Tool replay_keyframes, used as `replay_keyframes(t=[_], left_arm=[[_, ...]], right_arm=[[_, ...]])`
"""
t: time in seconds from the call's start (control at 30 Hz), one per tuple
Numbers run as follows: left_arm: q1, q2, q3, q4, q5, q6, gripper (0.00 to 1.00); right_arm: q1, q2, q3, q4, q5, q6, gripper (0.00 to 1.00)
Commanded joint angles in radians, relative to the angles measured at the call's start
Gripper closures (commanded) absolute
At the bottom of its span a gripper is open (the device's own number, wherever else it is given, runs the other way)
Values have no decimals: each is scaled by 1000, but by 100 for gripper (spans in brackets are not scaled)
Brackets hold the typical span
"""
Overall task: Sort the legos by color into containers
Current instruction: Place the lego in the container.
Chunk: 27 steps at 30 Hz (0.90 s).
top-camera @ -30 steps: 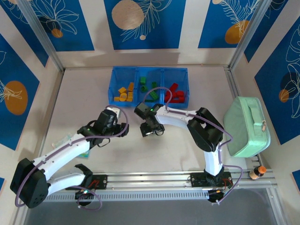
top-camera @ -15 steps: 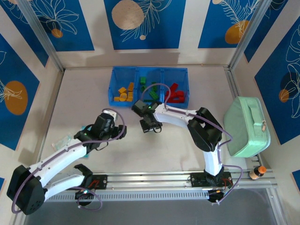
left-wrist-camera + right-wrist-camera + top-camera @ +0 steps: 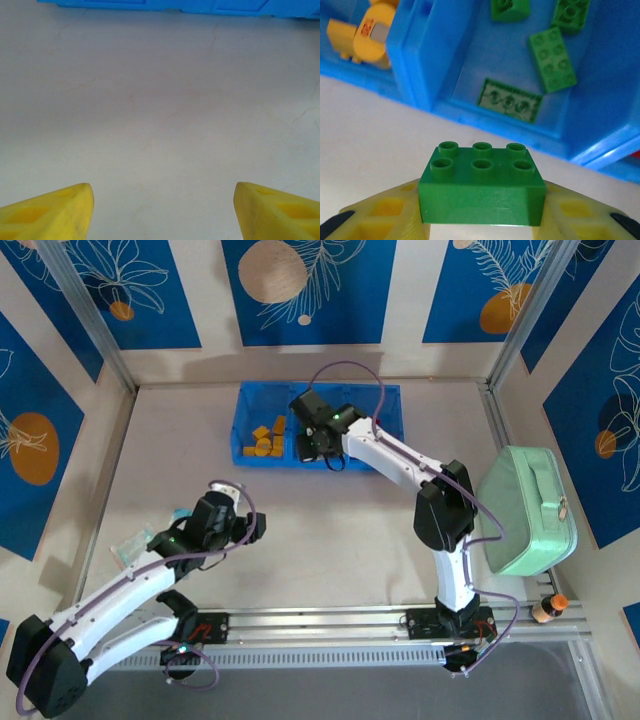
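Green six-stud brick (image 3: 482, 192) sits pinched between the yellow fingers of the right pincer (image 3: 482, 212), just before the near wall of the blue containers (image 3: 427, 60) holding other green legos (image 3: 552, 60), while the left pincer (image 3: 162, 210) hangs spread above the pale desk (image 3: 160, 100).

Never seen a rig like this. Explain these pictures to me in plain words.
Two robot arms are bolted to a pale table, each ending in a two-finger gripper. One picture looks down from above; the other two come from wrist cameras, so yellow fingers show at the bottom. On the table: a translucent blue plastic divided tray holding orange-yellow bricks and small green bricks in separate compartments, and a mint-green zipped pouch. The right gripper is shut on a green six-stud plastic brick near the tray. The left gripper is open over bare table, empty.
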Motion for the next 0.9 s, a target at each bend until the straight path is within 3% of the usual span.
replay_keyframes(t=[0.0,0.57,0.6,0.67,0.73,0.77,0.87], left_arm=[[2,-18,-18,-22,14,-11,26],[1,-57,-12,-56,-9,-10,26],[1,-56,-12,-55,-10,-10,27],[2,-55,-13,-51,-18,-8,26],[2,-54,-4,-53,-39,-3,26],[2,-55,3,-61,-55,0,24],[2,-64,20,-71,-104,12,22]], right_arm=[[-42,65,84,-40,-46,-37,58],[-153,455,726,-222,-108,-74,56],[-153,459,727,-215,-109,-76,52],[-155,458,734,-213,-124,-74,19],[-150,431,731,-232,-85,-58,5],[-145,393,692,-218,-48,-58,0],[-152,214,458,-81,-51,-65,1]])
